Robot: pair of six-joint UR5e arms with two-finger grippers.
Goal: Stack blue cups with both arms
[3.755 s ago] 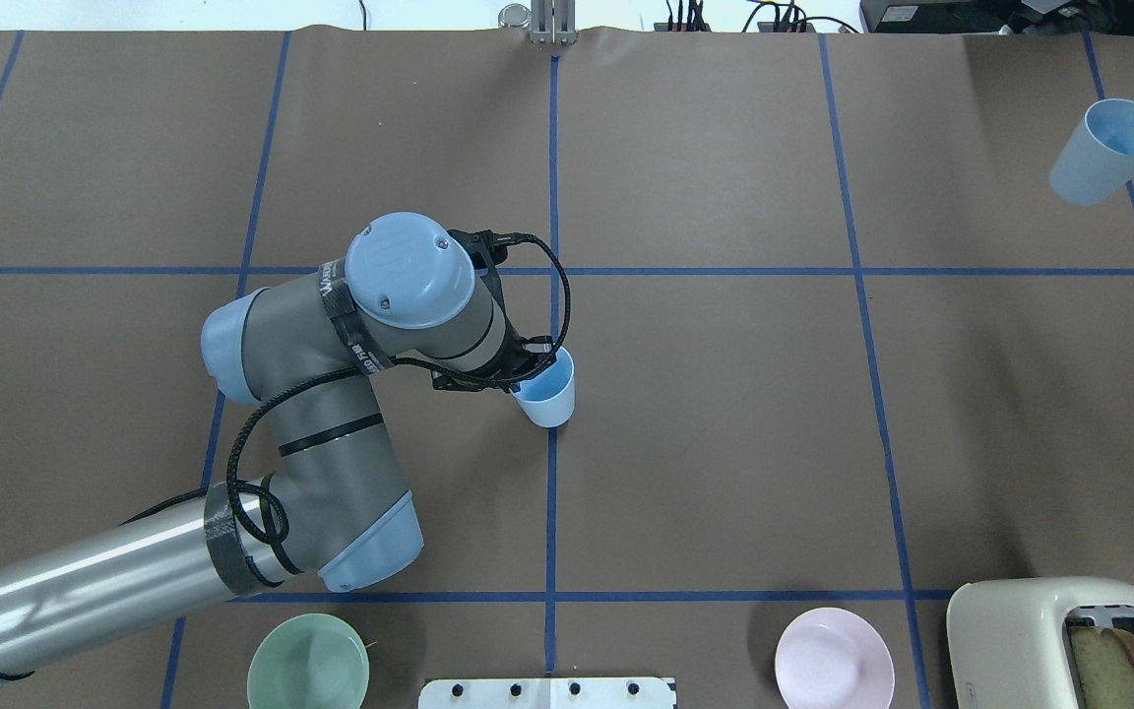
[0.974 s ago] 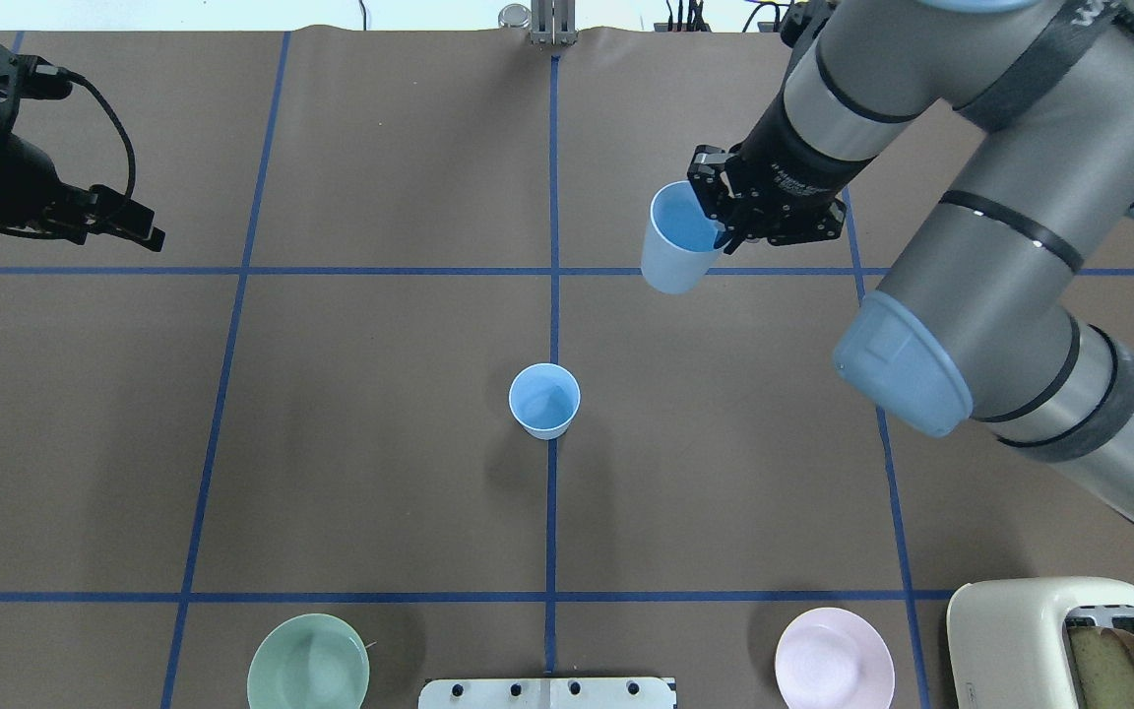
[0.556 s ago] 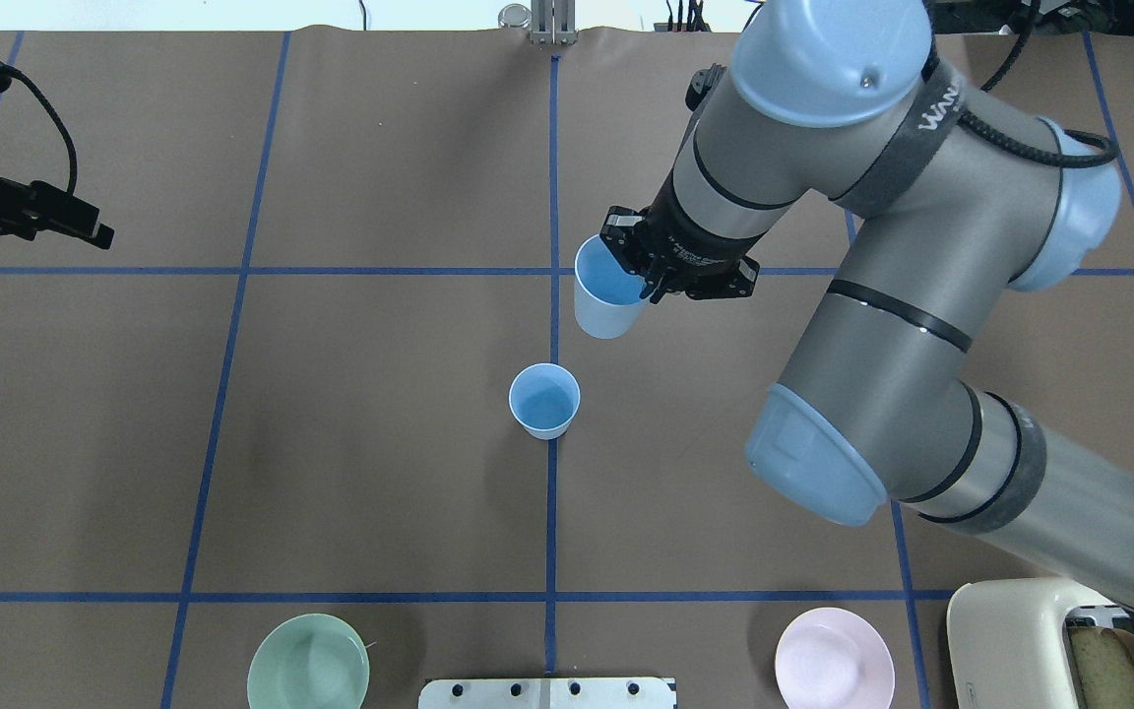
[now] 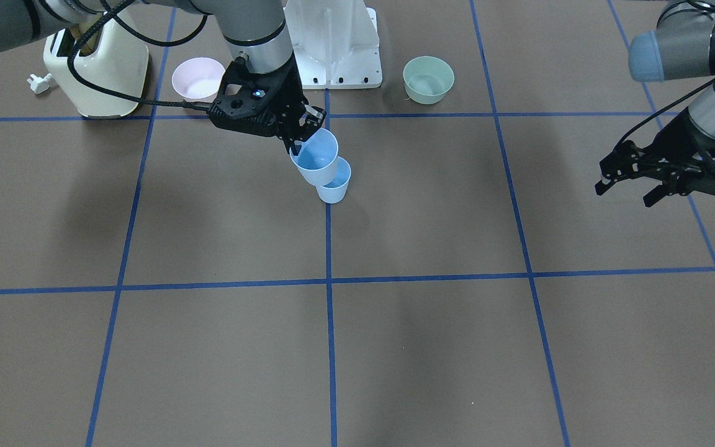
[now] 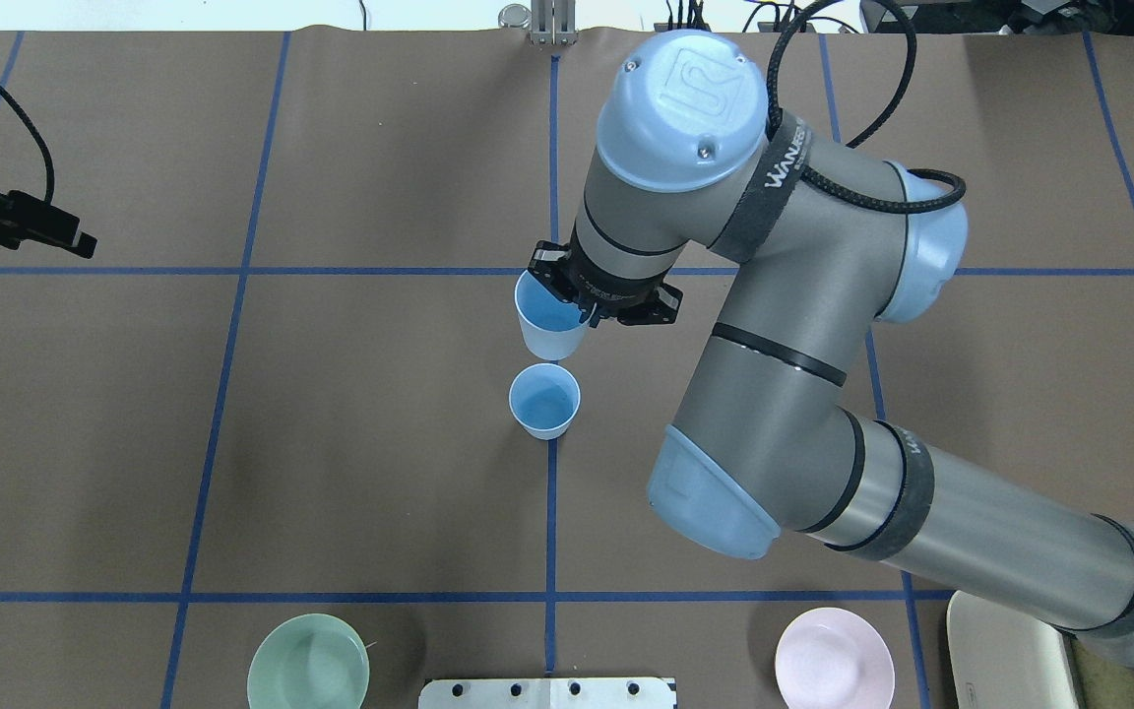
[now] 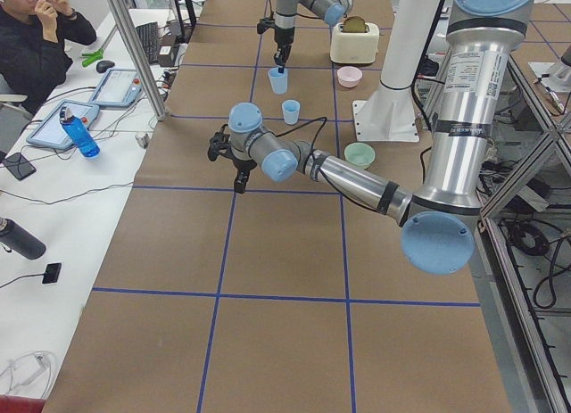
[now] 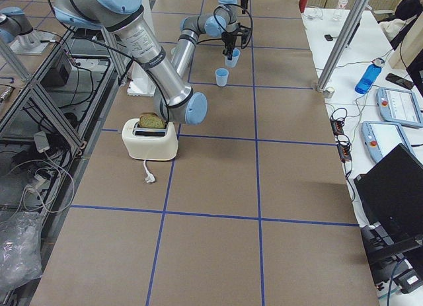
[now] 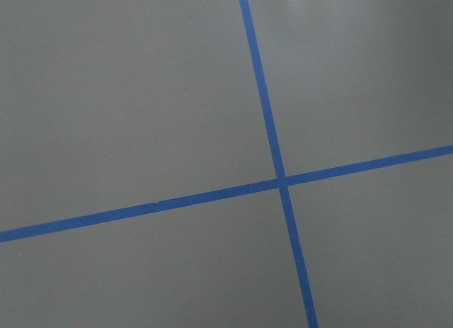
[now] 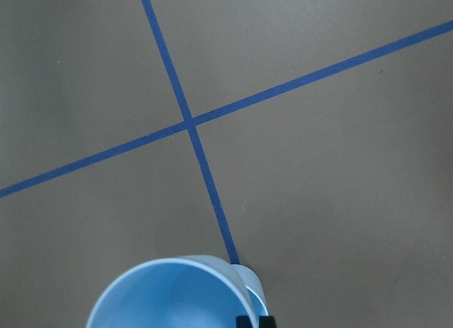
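One blue cup [image 5: 544, 401] stands upright on the centre tape line, also in the front view [image 4: 334, 183]. My right gripper [image 5: 582, 308] is shut on the rim of the second blue cup [image 5: 549, 323] and holds it upright in the air, just beyond and slightly above the standing cup; the two overlap in the front view [image 4: 315, 158]. The right wrist view shows the held cup [image 9: 170, 294], with the standing cup's rim [image 9: 253, 284] peeking from behind it. My left gripper [image 4: 627, 189] is open and empty, hovering far off at the table's left side.
A mint-green bowl [image 5: 308, 662] and a pink bowl [image 5: 834, 658] sit by the white base [image 4: 332, 43]. A cream toaster [image 4: 100, 62] with bread stands at the robot's right. An operator [image 6: 36, 38] sits past the table's far edge.
My right arm has carried its cup leftward and nearer, from the far right to just beside the standing cup. My left gripper let go of the standing cup earlier and withdrew to the left.
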